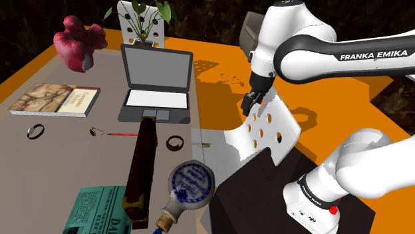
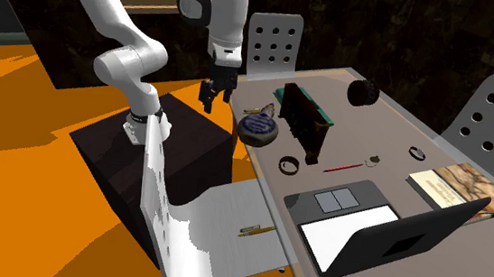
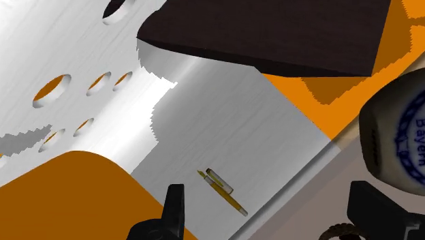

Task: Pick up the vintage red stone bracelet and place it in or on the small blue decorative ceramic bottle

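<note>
Grey table [image 1: 40,166] bearing a round white bottle with blue print [image 1: 191,184], lying flat. White perforated chair [image 1: 269,129] stands beside the bottle, off the table's edge. All-black gripper [image 1: 251,103] hangs above that chair, well apart from the bottle, fingers spread and empty. Dark brownish ring-shaped bracelet [image 1: 175,142] lies on the table near the bottle, not touching it.

The bottle [image 1: 191,184] is white with a round blue printed emblem and a tan neck; the table [image 1: 60,163] is plain grey and the floor [image 1: 332,106] bright orange. The chair [image 1: 269,129] is brushed silver-white, patterned with round holes, the stand [image 1: 256,196] a near-black brown, and the pen [image 3: 225,191] yellow-gold. The lumpy figure [image 1: 76,43] is mottled crimson and pink, the long box [image 1: 143,159] deep maroon, and the newspaper [image 1: 100,209] teal with dark print.
</note>
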### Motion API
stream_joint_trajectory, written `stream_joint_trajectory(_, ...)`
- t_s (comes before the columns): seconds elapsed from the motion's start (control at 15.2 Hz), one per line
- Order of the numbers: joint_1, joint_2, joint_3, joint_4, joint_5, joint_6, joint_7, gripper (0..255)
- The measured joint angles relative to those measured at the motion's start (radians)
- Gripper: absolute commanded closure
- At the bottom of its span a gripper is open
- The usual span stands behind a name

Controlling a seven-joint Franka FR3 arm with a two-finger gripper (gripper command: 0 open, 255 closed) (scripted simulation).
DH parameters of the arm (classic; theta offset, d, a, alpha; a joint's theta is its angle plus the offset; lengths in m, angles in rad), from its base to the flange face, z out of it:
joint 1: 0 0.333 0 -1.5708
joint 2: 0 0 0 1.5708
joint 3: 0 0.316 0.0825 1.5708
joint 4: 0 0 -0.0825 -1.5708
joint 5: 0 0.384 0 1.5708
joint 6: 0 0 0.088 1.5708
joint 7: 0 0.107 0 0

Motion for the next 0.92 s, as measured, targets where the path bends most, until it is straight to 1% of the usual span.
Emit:
stream_joint_trajectory(0.2, 0.011, 0.09, 0.041, 0.006, 0.004, 0.102, 0.045, 0)
stream_joint_trajectory(0.46, 0.014, 0.22, 0.087, 0.009, -0.015, 0.252, 0.101, 0)
stream_joint_trajectory(0.53, 0.015, 0.272, 0.106, 0.03, -0.026, 0.288, 0.128, 0)
stream_joint_trajectory(0.73, 0.018, 0.364, 0.142, 0.044, -0.061, 0.38, 0.189, 0)
stream_joint_trajectory(0.92, 0.019, 0.485, 0.175, 0.093, -0.128, 0.46, 0.269, 0)
